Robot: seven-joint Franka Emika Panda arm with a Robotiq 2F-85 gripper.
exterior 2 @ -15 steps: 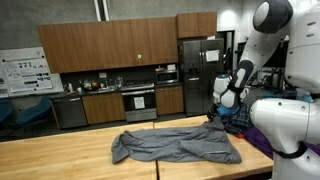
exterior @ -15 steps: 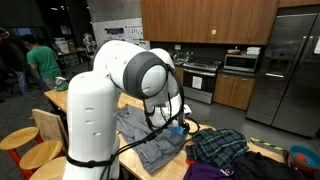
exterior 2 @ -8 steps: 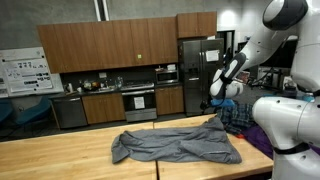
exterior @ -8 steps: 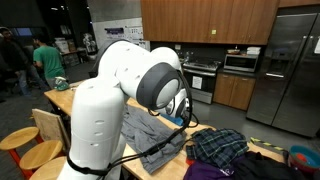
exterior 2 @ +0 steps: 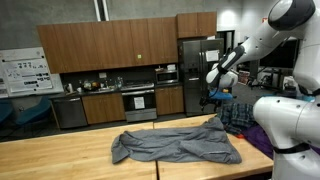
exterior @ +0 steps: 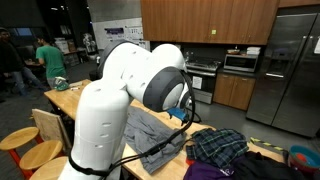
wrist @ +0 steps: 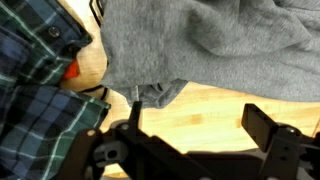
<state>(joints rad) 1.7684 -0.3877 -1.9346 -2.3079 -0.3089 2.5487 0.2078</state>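
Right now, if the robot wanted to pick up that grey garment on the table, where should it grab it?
Grip the grey garment at its rumpled corner beside the plaid cloth, coming straight down from above. There the fabric bunches into a raised fold on the wooden table, which open jaws could probably pinch; its middle lies flatter. The end effector hangs open near that end.

I am working in a communal kitchen: wooden cabinets (exterior 2: 105, 45), a steel refrigerator (exterior 2: 195, 75), an oven (exterior 2: 138, 103) and a microwave (exterior 2: 166, 73) line the wall, with a poster board (exterior 2: 20, 72) beside them.
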